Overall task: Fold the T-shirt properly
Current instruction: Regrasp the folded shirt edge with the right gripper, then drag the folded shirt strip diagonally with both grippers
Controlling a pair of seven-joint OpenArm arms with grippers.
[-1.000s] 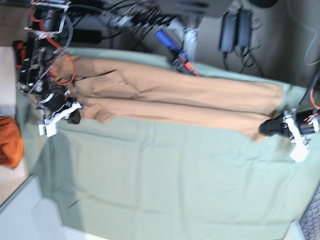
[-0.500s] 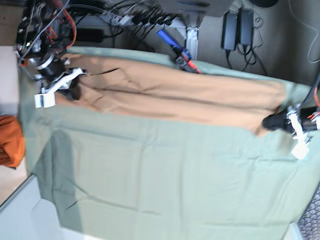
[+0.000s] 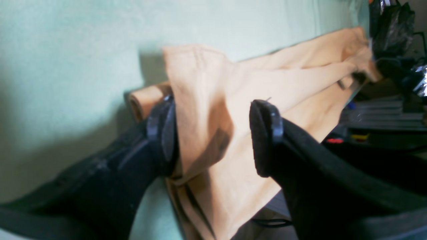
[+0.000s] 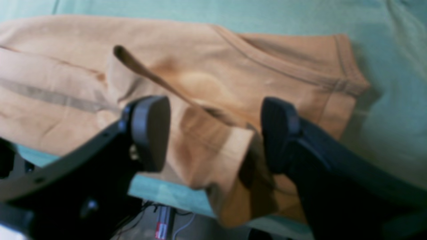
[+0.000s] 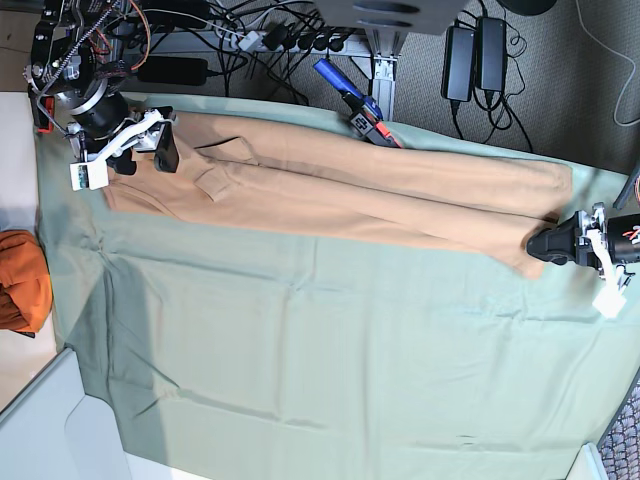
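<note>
Both grippers open. Left gripper (image 3: 213, 136): jaws spread, one pad maybe touching the T-shirt (image 5: 380, 195) hem, blurry. Right gripper (image 4: 213, 133) spread over a loose sleeve fold. Shirt lies as a long band along the far edge of the green cloth (image 5: 330, 360).

T-shirt (image 4: 206, 86) blurred in both wrist views, its folded edges cut off
</note>
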